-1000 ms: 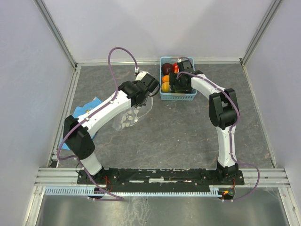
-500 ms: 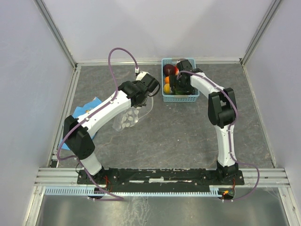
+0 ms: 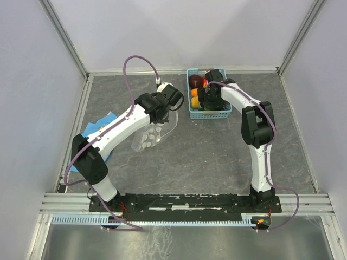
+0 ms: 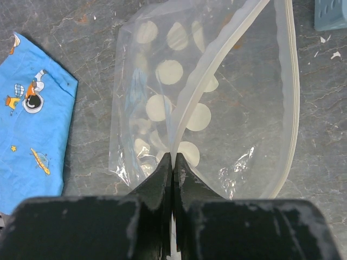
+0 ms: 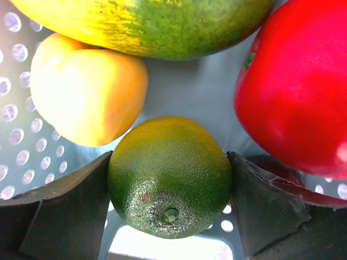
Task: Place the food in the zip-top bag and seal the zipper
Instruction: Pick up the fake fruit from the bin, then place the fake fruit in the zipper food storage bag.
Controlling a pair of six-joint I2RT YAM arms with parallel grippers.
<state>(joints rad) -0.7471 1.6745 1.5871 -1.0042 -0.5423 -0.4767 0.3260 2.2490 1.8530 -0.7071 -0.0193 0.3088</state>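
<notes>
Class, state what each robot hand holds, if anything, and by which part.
Left hand pinches the zip-top bag by its zipper. Right hand straddles the round green fruit; grip cannot be told.

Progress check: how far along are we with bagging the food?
Done: the left tool is pinching one lip of the zip-top bag, holding its mouth open. In hand: the right tool straddles a green fruit in the basket; grip not certain. Left: the bag holds nothing yet, and the zipper is unsealed.
</notes>
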